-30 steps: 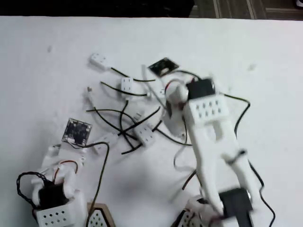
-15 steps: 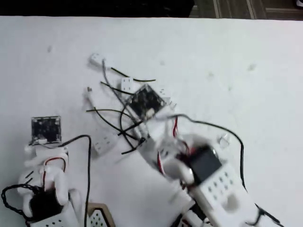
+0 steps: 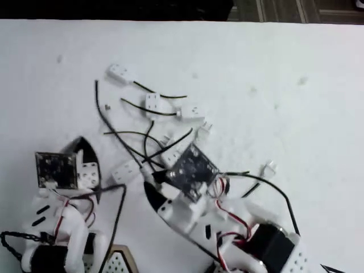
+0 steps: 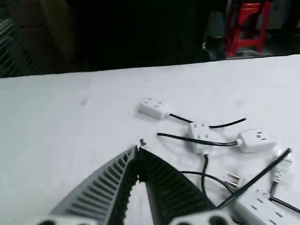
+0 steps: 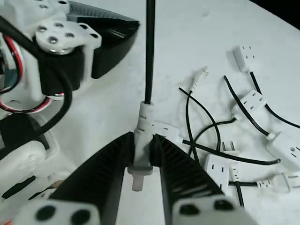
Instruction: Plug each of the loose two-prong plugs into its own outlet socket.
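**Inspector:** State of the arms at the lower edge of the high view?

**Assessor:** The right gripper (image 5: 143,143) was clamped on a grey-white two-prong plug (image 5: 144,117), with the prong end protruding past the jaws. The plug's thin black cord (image 3: 105,116) ran toward the upper left of the frame. The left gripper (image 4: 138,158) sat at lower left, fingers closed together on nothing.

**Inspector:** Step in hand?

**Assessor:** Judged: one plug being carried to a socket, insertion not yet made.

**Inspector:** Nearest candidate?

**Assessor:** A white rectangular plastic outlet socket (image 3: 126,169) lay just beside the held plug at lower centre. Further white sockets (image 3: 152,102) sat in the cable tangle above. The farthest socket (image 3: 118,72) lay at upper left on the white table (image 3: 284,68).

**Inspector:** Requirement for the next move?

**Assessor:** Turn the prongs to face the slots, align squarely, then press. The unsecured socket would likely slide unless braced.
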